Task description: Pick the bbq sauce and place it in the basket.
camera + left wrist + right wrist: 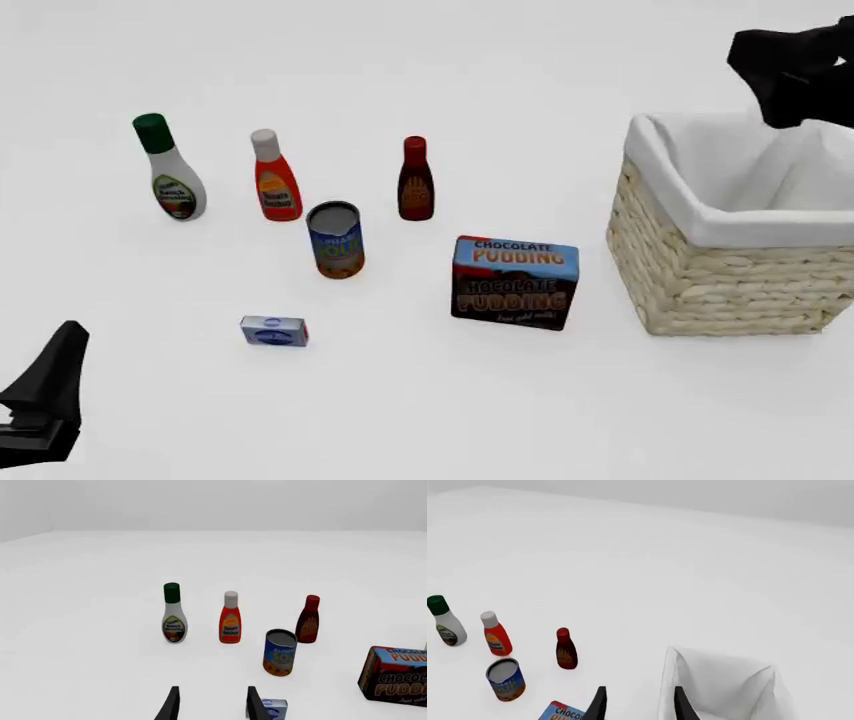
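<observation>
We see the sauce bottle (415, 179) upright, well apart from the basket (721, 270); both grippers, left (212, 705) and right (637, 705), stand apart, empty.

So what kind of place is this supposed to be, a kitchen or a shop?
Neither, most likely: it looks like a computer-rendered test tabletop. The table is plain, featureless white, with groceries set out on it: a bbq sauce bottle, a chocolate pudding box, and a wicker basket. Plain walls show, but no shelves.

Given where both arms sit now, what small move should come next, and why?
Probably swing the right gripper from above the basket toward the bbq sauce. The bottle stands upright and untouched on the table, both grippers' jaws are open and empty, and the left gripper looks farther from it.
</observation>
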Action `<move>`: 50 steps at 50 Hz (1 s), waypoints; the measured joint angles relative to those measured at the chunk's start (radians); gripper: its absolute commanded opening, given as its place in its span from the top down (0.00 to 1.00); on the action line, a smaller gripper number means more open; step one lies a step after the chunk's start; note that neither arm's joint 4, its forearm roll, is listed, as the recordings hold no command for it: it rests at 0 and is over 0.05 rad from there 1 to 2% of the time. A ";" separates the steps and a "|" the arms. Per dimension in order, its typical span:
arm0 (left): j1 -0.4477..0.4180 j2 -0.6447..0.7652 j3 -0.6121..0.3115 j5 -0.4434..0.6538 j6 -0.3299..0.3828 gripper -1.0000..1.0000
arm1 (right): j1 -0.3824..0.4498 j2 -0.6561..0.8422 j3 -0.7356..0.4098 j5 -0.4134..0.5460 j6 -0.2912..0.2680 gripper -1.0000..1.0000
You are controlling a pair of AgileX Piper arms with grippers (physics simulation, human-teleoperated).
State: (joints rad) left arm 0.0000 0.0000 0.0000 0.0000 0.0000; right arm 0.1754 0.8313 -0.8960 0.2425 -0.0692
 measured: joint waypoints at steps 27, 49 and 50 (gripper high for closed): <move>0.000 0.000 0.000 0.000 0.000 0.00 | 0.189 0.716 -0.633 0.079 0.005 0.00; 0.000 0.000 0.000 0.000 0.000 0.00 | 0.251 1.063 -1.025 0.217 0.026 0.00; 0.000 0.000 0.000 0.000 0.000 0.00 | 0.251 1.076 -1.041 0.223 0.026 0.00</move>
State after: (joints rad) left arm 0.0000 0.0000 0.0000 0.0000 0.0000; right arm 0.4268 1.9069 -1.9368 0.4655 -0.0429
